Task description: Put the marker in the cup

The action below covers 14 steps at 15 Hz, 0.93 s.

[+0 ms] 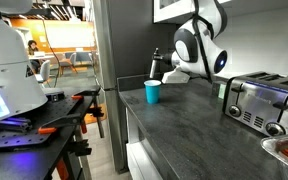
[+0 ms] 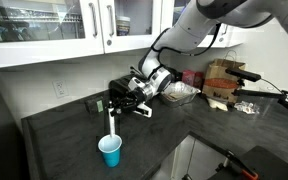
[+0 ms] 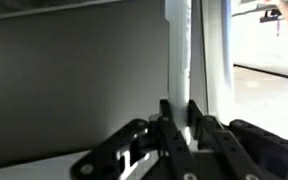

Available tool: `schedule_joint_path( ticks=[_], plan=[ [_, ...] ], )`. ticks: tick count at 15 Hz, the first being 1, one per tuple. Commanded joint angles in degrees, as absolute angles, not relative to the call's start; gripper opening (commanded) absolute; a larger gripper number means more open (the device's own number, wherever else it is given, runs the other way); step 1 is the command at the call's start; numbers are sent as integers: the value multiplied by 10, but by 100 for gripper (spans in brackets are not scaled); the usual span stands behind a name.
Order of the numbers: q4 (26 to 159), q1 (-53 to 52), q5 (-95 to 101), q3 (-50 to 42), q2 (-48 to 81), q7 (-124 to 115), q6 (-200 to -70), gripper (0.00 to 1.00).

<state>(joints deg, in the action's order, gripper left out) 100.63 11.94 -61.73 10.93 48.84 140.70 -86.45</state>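
- Gripping the marker [image 2: 110, 122] by its upper end, fingers [image 3: 196, 112] of the gripper [image 2: 112, 104] closed tight on the barrel either side, as the wrist view confirms.
- Hanging it plumb, long axis running 12 to 6 o'clock in an exterior view.
- Placing the cup [image 2: 110, 152] directly at 6 o'clock from the fingers, upright on the dark countertop [image 2: 64, 140], mouth open upward.
- Bringing the lower tip to about the white rim; cannot tell whether inside or touching.
- Judged to need only a straight descent, then release.
- Noting a slim, white-grey, smooth cylinder, roughly as long as the cup is tall; likely to lean on the rim once dropped.
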Motion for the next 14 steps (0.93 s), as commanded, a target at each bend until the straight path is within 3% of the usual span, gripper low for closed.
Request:
schedule_joint_path(
  ticks=[1, 14],
  plan=[
    [965, 95, -611, 81, 522, 1439, -831, 5],
    [863, 60, -583, 69, 636, 1420, -864, 5]
  ],
)
